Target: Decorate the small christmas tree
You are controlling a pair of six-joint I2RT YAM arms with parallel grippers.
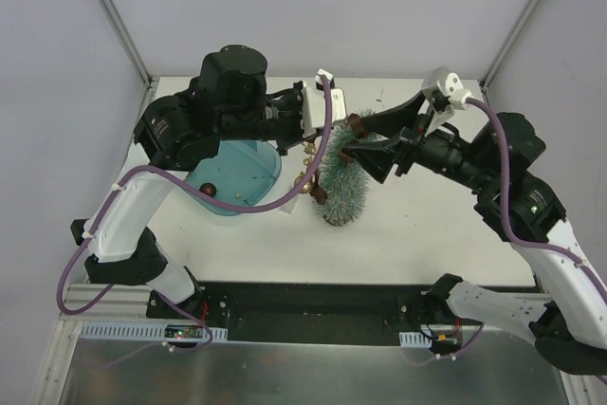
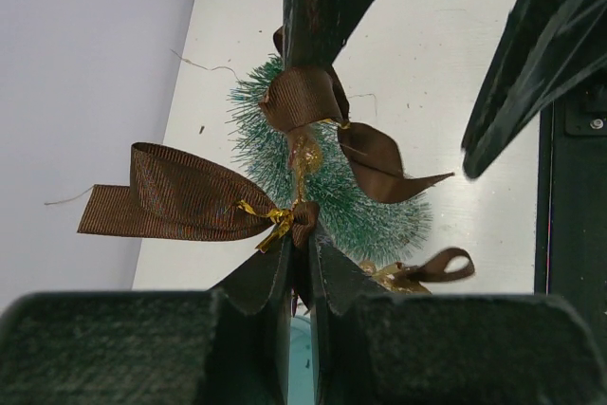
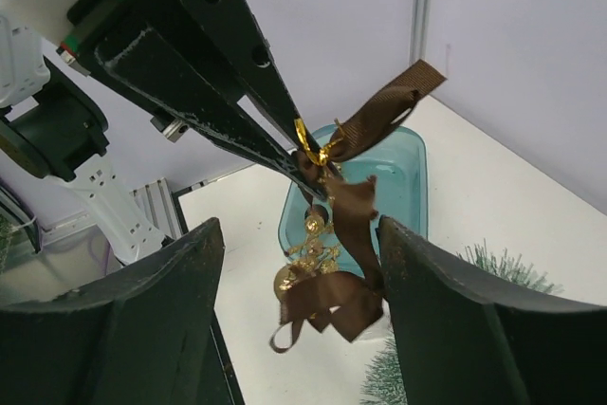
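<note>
Frosted-green bristles mark the small christmas tree [image 1: 343, 187], which sits mid-table just right of the teal tray [image 1: 256, 163]. In the left wrist view, the left gripper [image 2: 299, 255] is pinched tight on a brown ribbon bow [image 2: 180, 201] in front of the tree. In the right wrist view, the right gripper [image 3: 299, 234] gapes wide and grips nothing, with ribbon dangling between its fingers [image 3: 474, 320].

tree [image 3: 498, 267] mostly hidden, tray [image 1: 254, 164] half covered
</note>
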